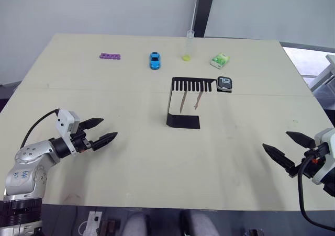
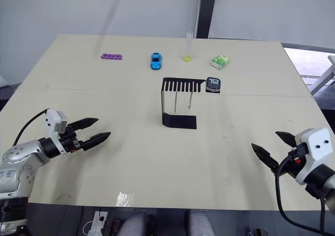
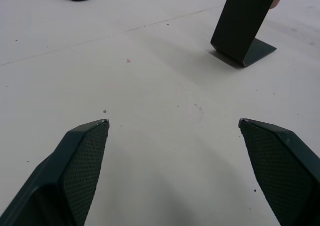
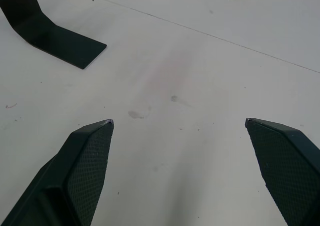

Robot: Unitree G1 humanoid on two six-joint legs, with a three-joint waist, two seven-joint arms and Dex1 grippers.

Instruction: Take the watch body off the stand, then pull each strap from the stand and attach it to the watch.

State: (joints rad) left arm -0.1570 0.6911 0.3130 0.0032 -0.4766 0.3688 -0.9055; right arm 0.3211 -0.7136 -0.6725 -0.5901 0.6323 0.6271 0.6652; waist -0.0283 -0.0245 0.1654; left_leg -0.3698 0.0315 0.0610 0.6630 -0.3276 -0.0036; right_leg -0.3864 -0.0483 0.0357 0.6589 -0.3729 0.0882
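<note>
The black stand [image 1: 183, 120] rises at the table's middle, its comb-slotted arm pointing right. On the arm's ring end rests the watch body [image 1: 224, 83], dark with light digits. Two pale straps [image 1: 181, 103] hang from the comb slots side by side, and their lower tips show in the right wrist view. My left gripper [image 1: 99, 132] is open near the front left of the table, well short of the stand. Open as well, my right gripper [image 1: 285, 148] hovers at the front right, far from the stand. Nothing lies between either pair of fingers.
Along the far side of the table [image 1: 131, 168] sit a purple toothed piece [image 1: 110, 55], a blue toy car [image 1: 154, 60], a clear tube with yellow bottom [image 1: 188, 46] and a green-white box [image 1: 220, 61]. A seam crosses the tabletop behind the stand.
</note>
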